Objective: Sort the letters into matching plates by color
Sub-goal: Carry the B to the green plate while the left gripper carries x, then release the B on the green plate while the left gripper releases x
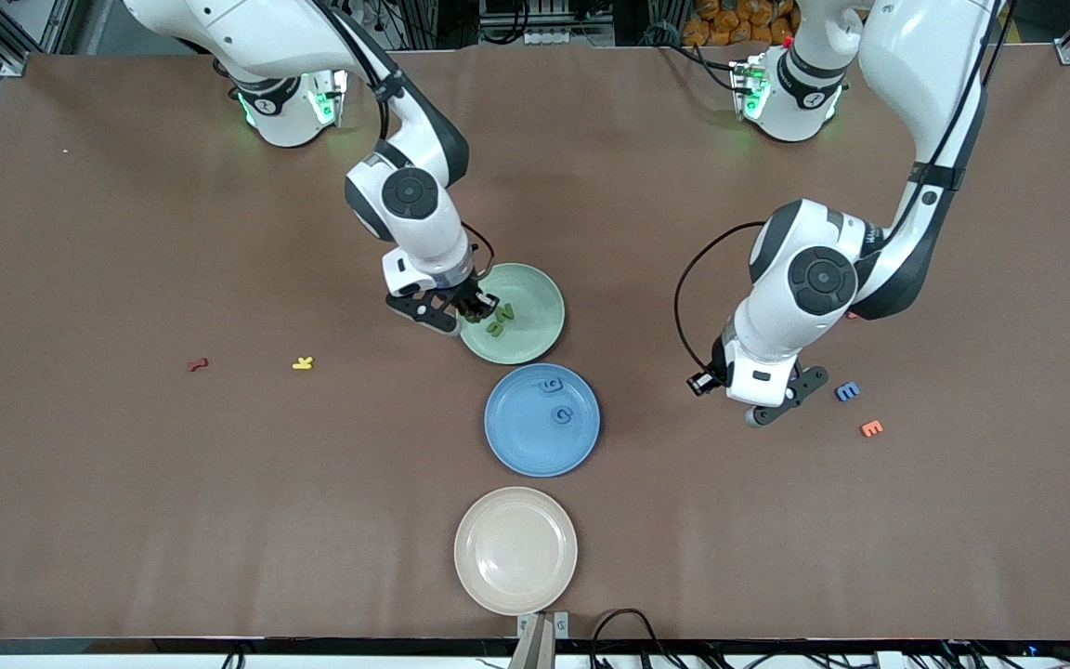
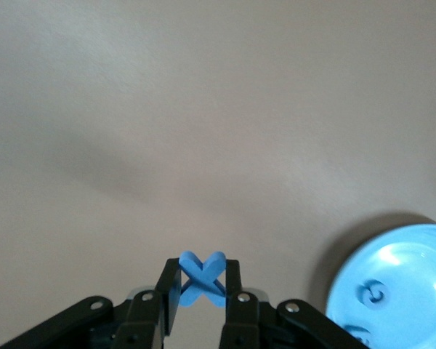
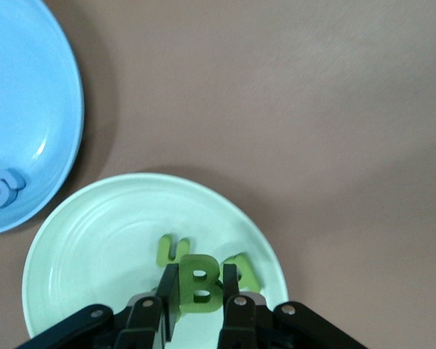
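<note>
My right gripper is shut on a dark green letter B, just above the pale green plate. Two more green letters lie in that plate, and they show in the right wrist view. My left gripper is shut on a blue letter X over bare table, between the blue plate and a blue letter lying on the table. Two blue letters lie in the blue plate.
An orange letter lies beside the loose blue one. A red letter and a yellow letter lie toward the right arm's end. A beige plate sits nearer the front camera than the blue plate.
</note>
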Tool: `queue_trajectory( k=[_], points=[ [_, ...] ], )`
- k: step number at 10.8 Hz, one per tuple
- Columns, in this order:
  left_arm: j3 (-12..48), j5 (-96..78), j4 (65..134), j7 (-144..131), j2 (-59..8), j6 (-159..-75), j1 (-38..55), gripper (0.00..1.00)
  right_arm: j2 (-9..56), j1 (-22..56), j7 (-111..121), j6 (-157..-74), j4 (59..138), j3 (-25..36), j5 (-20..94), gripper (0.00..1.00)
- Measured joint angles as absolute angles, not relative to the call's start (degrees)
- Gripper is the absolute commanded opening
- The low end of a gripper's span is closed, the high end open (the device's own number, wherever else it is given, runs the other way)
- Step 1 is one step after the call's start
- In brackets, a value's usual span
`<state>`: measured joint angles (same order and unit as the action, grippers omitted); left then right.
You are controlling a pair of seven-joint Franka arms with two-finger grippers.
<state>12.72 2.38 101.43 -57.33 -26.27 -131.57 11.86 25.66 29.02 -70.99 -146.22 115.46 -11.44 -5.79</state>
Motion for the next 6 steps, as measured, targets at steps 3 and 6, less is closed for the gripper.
queue_trajectory(
  k=[3,6],
  points=[
    [13.1,1.2,99.9,-57.3,-27.2,-131.6,14.3,0.00,27.6,30.4,-72.7,-146.2,113.7,-11.4,-5.8,0.54],
    [13.1,-1.5,95.2,-57.4,-31.0,-131.7,16.0,0.00,28.0,30.4,-73.8,-146.1,112.9,-11.3,-5.8,0.94]
  ],
)
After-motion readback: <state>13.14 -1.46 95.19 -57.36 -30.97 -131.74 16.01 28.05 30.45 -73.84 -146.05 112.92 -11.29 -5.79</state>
